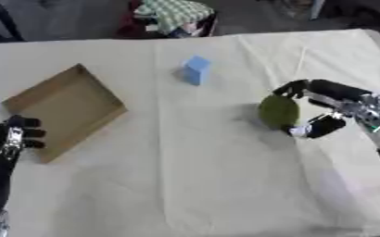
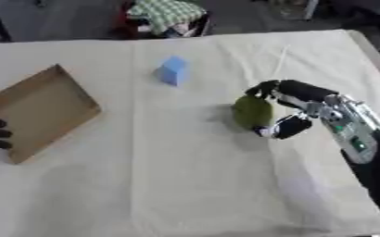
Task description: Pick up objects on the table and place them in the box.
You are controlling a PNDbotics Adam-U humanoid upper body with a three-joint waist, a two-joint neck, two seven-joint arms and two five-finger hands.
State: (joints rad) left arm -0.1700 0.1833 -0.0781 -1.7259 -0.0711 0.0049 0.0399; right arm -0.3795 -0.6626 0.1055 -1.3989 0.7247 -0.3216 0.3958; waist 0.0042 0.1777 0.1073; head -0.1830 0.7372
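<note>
A round green object sits on the cloth-covered table at the right. My right hand comes in from the right with its fingers curled over the top and its thumb under the near side, closing round it. A light blue block stands upright at the middle back. The shallow brown cardboard box lies open and holds nothing at the left. My left hand hovers at the box's near corner, fingers open, holding nothing.
The cream tablecloth covers the whole table; its right edge runs down past my right arm. Behind the far edge is dark floor with a checked green bundle.
</note>
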